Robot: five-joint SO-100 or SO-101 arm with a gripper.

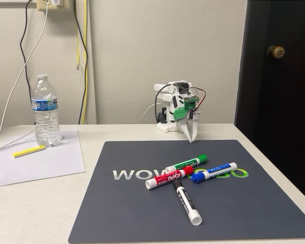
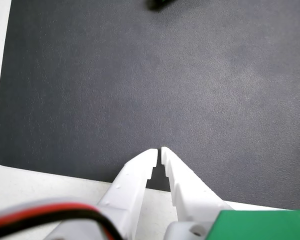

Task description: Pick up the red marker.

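The white two-finger gripper (image 1: 192,133) is hanging with jaws closed and empty above the far edge of the dark grey mat (image 1: 122,213), while the white-bodied, red-capped marker (image 1: 169,177) is lying mid-mat among other markers.

In the fixed view the red marker (image 1: 167,177) lies against the black marker's capped end, and the dark mat (image 1: 117,213) runs off the bottom edge. In the wrist view a dark blurred shape (image 2: 159,4) is cut by the top edge, too soft to identify. The tool (image 2: 159,152) base is cropped by the lower edge.
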